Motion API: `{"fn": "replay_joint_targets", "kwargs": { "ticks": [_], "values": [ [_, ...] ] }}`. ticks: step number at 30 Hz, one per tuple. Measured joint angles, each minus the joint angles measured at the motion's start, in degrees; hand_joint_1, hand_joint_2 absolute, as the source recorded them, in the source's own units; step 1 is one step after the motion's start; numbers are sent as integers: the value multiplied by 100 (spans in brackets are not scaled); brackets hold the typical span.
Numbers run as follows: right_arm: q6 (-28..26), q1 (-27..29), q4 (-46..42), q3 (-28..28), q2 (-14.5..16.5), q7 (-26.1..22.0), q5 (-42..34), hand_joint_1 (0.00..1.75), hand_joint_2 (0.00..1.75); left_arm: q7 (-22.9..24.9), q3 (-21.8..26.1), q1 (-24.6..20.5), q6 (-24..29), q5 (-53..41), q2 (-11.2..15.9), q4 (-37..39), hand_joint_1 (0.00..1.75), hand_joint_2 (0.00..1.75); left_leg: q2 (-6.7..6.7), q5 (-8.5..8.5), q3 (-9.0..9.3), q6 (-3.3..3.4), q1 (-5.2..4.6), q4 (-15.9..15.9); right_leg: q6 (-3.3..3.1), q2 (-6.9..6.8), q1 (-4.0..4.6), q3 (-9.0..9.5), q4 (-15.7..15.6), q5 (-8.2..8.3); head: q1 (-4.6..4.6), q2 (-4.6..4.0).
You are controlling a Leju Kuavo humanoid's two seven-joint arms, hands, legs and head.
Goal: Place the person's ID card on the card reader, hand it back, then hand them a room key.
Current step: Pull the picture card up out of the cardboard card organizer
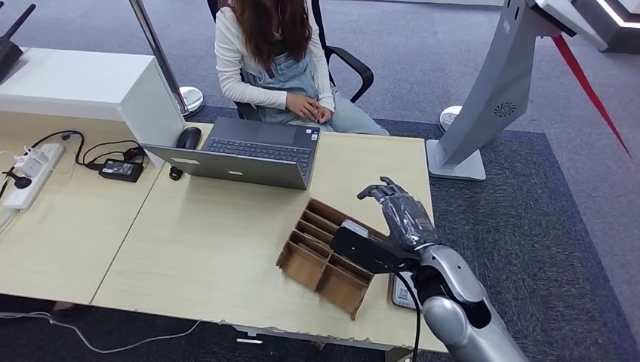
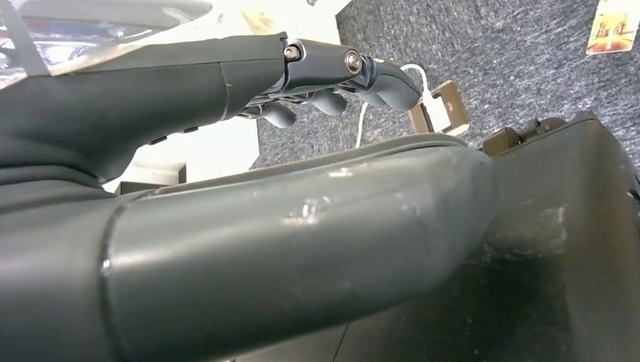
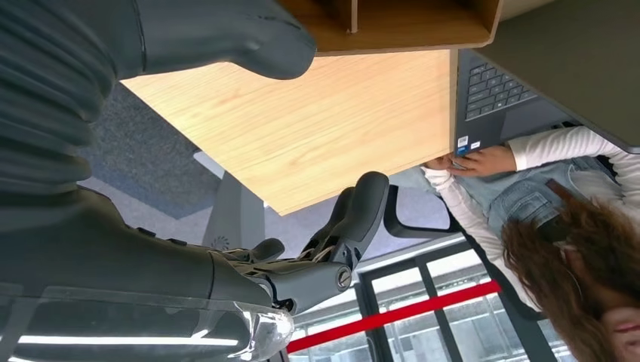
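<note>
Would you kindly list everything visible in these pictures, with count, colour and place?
Table: one, light wood, in front of the robot.
Laptop: one, grey, open, far side of the table, facing the person.
Mouse: one, black, left of the laptop.
Divided box: one, brown, table's near right part.
Power strip: one, white, left desk.
Power adapter: one, black, beside the strip.
Kiosk stand: one, grey, on the carpet to the right.
Person: one, white sleeves, seated behind the laptop.
Right hand: grey, raised over the table's right edge, fingers apart, holding nothing.
Left hand: dark grey, hanging over carpet, fingers curled.
</note>
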Motion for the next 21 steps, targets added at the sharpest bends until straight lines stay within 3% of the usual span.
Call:
{"fn": "replay_joint_targets", "kwargs": {
  "ticks": [13, 21],
  "values": [
    [104, 92, -62, 119, 25, -165, -193, 72, 175, 11, 3, 0, -10, -2, 1, 0, 0, 0, -1, 0, -1, 0, 0, -1, 0, 0, 1, 2, 0, 0, 0, 0],
    [-175, -27, 308, 233, 172, -654, -325, 73, 175, 20, 5, -2, -35, -7, 2, 0, 0, 0, -2, 0, -1, 0, 0, -2, 0, -2, 1, 3, 0, 0, 0, 0]
  ]
}}
